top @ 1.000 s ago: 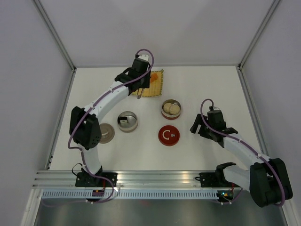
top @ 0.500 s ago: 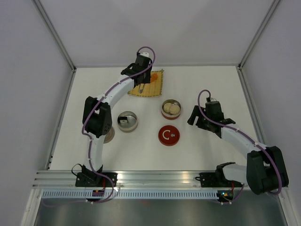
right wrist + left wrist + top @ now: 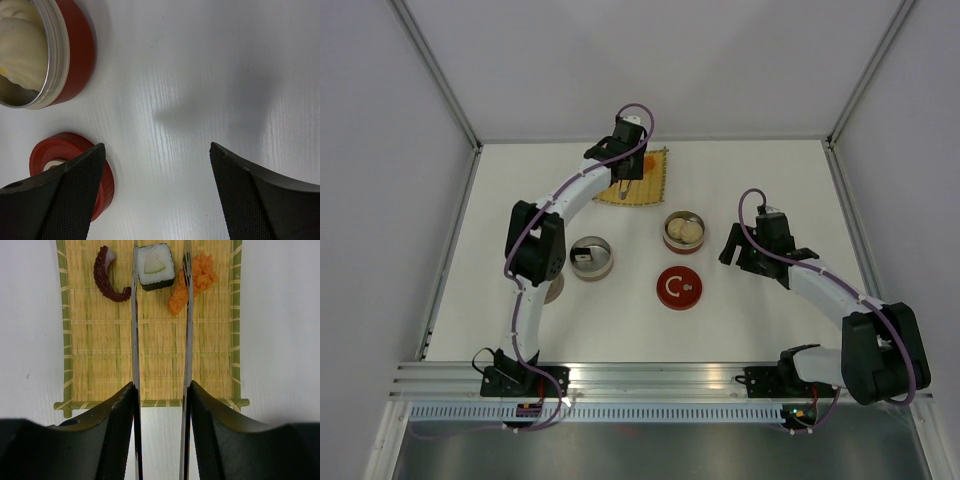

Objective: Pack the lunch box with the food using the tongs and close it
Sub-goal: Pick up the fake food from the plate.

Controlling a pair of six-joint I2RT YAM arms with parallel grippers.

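Note:
My left gripper point(image 3: 161, 390) is shut on the slim silver tongs point(image 3: 135, 340), whose two arms run out over the bamboo mat point(image 3: 100, 365). Their tips stand on either side of a black-wrapped white roll point(image 3: 156, 266). A dark red-brown piece point(image 3: 105, 280) lies left of the roll and an orange piece point(image 3: 197, 282) right of it. From above, the left gripper point(image 3: 625, 168) hangs over the mat point(image 3: 645, 185). The red lunch box tin point(image 3: 684, 231) holds white buns point(image 3: 20, 45). My right gripper point(image 3: 157, 150) is open and empty, just right of that tin.
A red lid point(image 3: 679, 288) lies in front of the red tin and shows beside my right gripper's left finger point(image 3: 60, 195). A silver tin point(image 3: 591, 257) with a black-wrapped piece inside stands left of centre. A grey lid point(image 3: 552, 290) lies partly under the left arm.
The left arm's elbow has swung inward and its gripper has shifted slightly right over the mat, tongs still held. The right gripper has moved a little toward the red tin.

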